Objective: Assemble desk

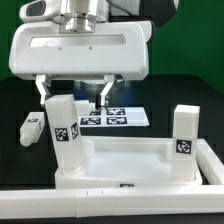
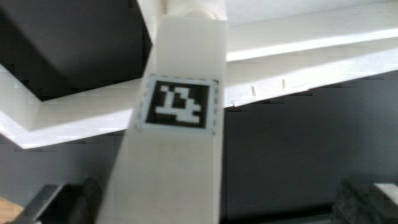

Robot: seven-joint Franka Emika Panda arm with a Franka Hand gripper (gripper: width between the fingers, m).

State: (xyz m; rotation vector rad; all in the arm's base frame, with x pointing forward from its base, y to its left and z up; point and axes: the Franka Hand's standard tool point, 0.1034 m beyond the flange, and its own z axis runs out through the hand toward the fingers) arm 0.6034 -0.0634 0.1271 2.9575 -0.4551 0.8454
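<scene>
The white desk top (image 1: 120, 158) lies flat with its raised rim up. One blocky leg (image 1: 65, 122) with a black-and-white tag stands tilted at its corner on the exterior view's left, and a second leg (image 1: 184, 130) stands at the corner on the right. A third leg (image 1: 33, 127) lies loose on the black table to the left. My gripper (image 1: 74, 95) hangs open above the left-hand leg, its fingers (image 1: 103, 92) wide apart on either side of the leg's top. In the wrist view the leg (image 2: 175, 130) runs between the open gripper (image 2: 214, 203), over the desk top's rim (image 2: 294, 68).
The marker board (image 1: 120, 118) lies behind the desk top. A white L-shaped frame (image 1: 214, 165) borders the desk top along the front and the exterior view's right. A green wall stands at the back.
</scene>
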